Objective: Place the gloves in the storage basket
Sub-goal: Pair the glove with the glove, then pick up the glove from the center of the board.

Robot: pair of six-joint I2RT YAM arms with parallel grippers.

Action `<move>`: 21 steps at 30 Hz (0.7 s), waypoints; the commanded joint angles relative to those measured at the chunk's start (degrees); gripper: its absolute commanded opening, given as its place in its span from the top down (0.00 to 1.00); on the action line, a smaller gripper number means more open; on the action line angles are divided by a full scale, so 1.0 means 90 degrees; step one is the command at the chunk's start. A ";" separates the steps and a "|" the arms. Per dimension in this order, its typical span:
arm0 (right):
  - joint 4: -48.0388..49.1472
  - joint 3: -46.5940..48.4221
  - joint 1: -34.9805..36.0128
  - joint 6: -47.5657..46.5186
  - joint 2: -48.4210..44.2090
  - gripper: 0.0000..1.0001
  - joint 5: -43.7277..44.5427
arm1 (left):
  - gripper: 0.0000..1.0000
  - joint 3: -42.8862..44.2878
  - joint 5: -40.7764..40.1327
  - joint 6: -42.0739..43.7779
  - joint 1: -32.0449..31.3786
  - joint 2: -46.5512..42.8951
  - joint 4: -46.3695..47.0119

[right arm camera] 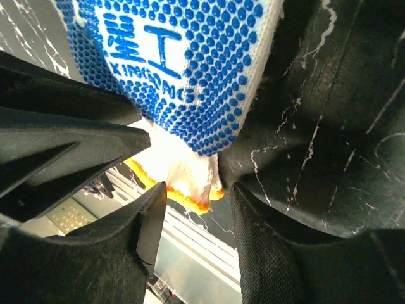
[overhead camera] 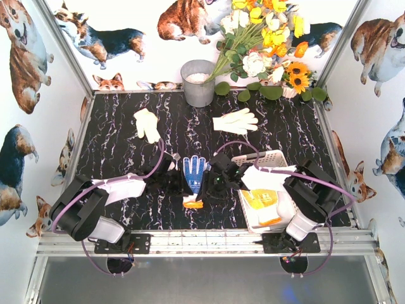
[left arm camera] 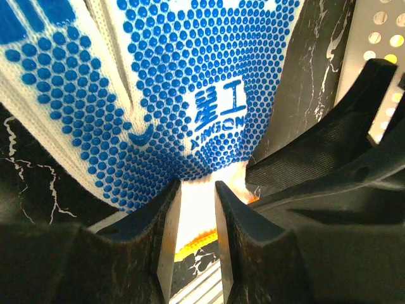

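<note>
Between the two arms, near the front of the surface (overhead camera: 114,152), sits the blue-dotted glove (overhead camera: 194,174), dotted palm up, orange cuff toward the bases. The left tool (left arm camera: 196,193) is nearly closed, but not yet pinching the white cuff of that glove. The right tool (right arm camera: 197,190) stands partly open around the same cuff with a gap on one side, so it grips nothing. The basket (overhead camera: 273,156) is just to the right and holds a yellow glove (overhead camera: 266,201). One plain glove (overhead camera: 147,123) and a second plain glove (overhead camera: 235,120) lie well apart at the back, not yet stowed. The dotted glove is not lifted clear of the surface.

Risks: if only the thin cuff edge is pinched, the knit could slide out during the carry. The right tool sits between glove and basket — the left arm sweeping across could hit it. The floppy glove fingers could also snag the basket rim and drape outside.
</note>
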 commanded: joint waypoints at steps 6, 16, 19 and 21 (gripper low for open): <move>0.0287 -0.0009 0.0183 0.0445 0.0336 0.56 -0.0071 | 0.76 -0.0264 -0.0383 0.0266 -0.0050 0.0090 -0.0430; 0.0180 0.0204 0.0188 0.0427 0.0680 0.76 -0.0253 | 0.76 -0.0323 -0.0499 0.0399 -0.0052 -0.0028 -0.0429; -0.0085 0.0292 0.0183 0.0353 0.0430 0.87 -0.0099 | 0.76 -0.0437 -0.0604 0.0630 -0.0052 -0.0321 -0.0365; -0.0166 0.0336 0.0141 0.0356 0.0301 0.92 -0.0173 | 0.76 -0.0420 -0.0708 0.0932 -0.0067 -0.0550 -0.0491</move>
